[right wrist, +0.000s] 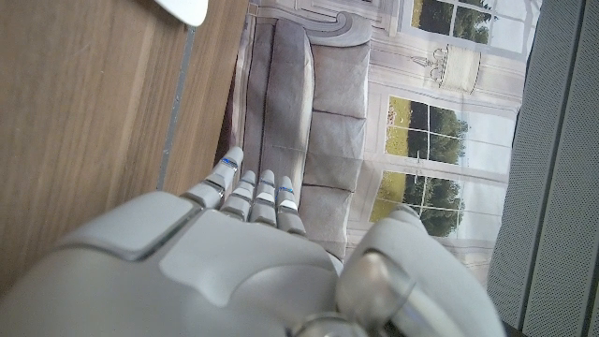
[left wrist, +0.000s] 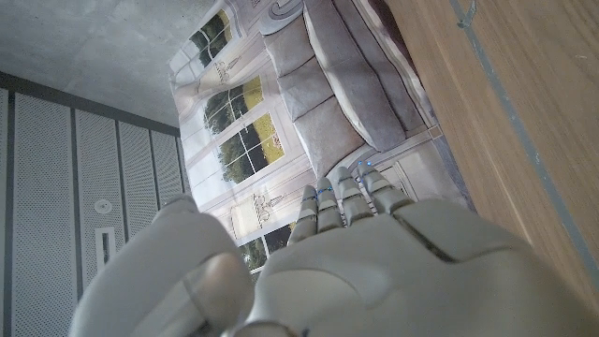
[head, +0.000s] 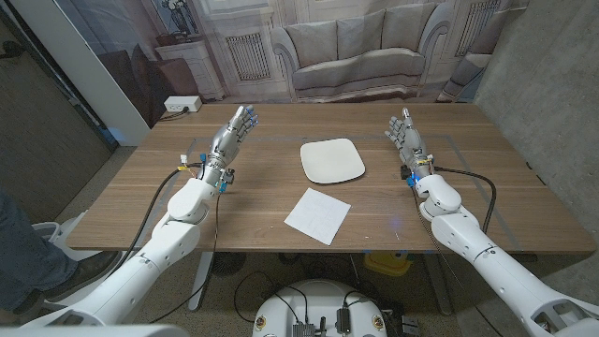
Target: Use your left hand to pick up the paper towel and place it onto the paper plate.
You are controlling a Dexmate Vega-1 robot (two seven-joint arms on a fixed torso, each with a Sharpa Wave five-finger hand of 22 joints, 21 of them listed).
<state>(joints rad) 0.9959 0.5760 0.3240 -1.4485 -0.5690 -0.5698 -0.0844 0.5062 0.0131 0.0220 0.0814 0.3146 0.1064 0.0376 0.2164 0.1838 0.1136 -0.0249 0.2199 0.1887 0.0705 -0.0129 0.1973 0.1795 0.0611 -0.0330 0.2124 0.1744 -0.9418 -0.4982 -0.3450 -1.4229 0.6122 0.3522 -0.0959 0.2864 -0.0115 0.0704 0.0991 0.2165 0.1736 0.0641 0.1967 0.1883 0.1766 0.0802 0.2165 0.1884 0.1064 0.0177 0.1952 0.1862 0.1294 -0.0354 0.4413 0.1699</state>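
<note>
Head view is showing me the whole layout: the paper towel [head: 317, 215] is lying flat on the wooden table [head: 253, 201] near the front edge, and the paper plate [head: 331, 161] is sitting just beyond it, apart from it with a strip of bare wood between. I am holding my left hand [head: 230, 137] out over the far left part of the table, well apart from the towel, fingers extended and spread, holding nothing. My right hand [head: 406, 136] is mirroring it on the other side, also empty with its fingers apart, and I am leaving it parked there.

The step in hand, as I judge it, is the reach. I am planning to bring the left hand in toward the towel's near-left corner, since that corner is pointing my way and gives an edge to catch. A flat sheet offers little to grab, so I am thinking of pressing a fingertip down and drawing it against the thumb to bunch the paper. Too much sideways push could just slide the towel off the front edge.
</note>
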